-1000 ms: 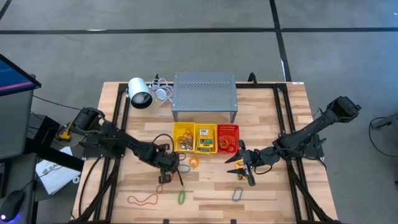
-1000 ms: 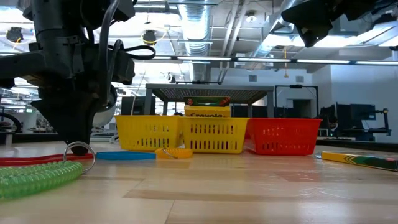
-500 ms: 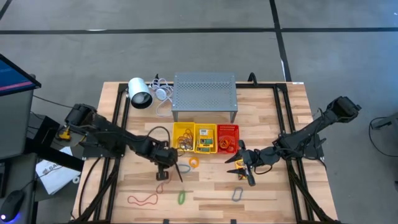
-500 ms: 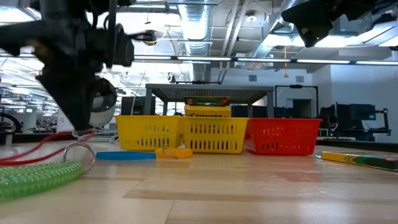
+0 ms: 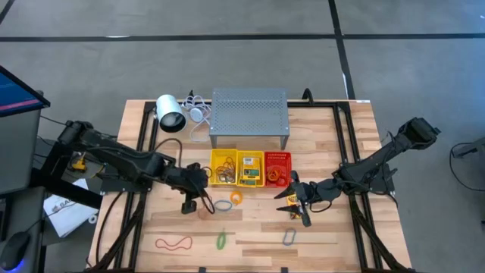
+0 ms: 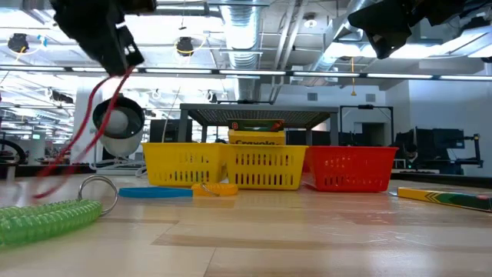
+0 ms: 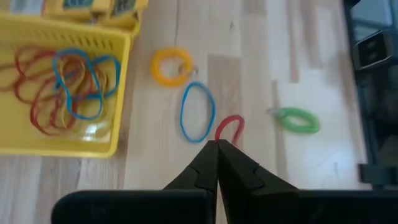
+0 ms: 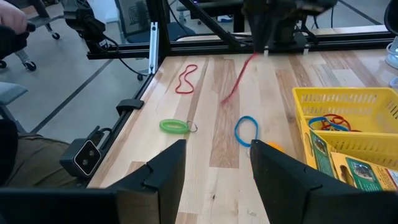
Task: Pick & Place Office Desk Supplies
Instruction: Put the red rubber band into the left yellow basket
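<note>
My left gripper [image 5: 189,205] hangs above the table in front of the left yellow basket [image 5: 225,167], shut on a red rubber band [image 6: 92,115] that dangles below it. A blue band [image 7: 198,112], an orange ring [image 7: 171,66] and a green coil ring [image 7: 297,119] lie flat on the wood nearby. My right gripper [image 8: 217,144] hovers in front of the red basket [image 5: 277,168], open with nothing held between its fingers. A crayon box [image 6: 444,198] lies flat on the table at the right. My left gripper pinches one end of the red band's loop [image 7: 225,135] between its two shut fingertips [image 7: 210,155]. The fingers slant downward from the table's left. The band hangs slack below them, slanting sideways; whether its lower end [image 8: 227,96] touches the wood I cannot tell.
Three small baskets stand in a row mid-table, the left one [image 7: 93,143] holding red and blue bands. Behind them are a grey perforated stand [image 5: 249,117] and a white lamp [image 5: 170,114]. Another red band [image 5: 173,243] and a grey ring [image 5: 289,237] lie near the front edge.
My left gripper has risen from the tabletop, tipping less steeply. The red band, which lay flat on the wood, came up one end first and now dangles below the fingers.
</note>
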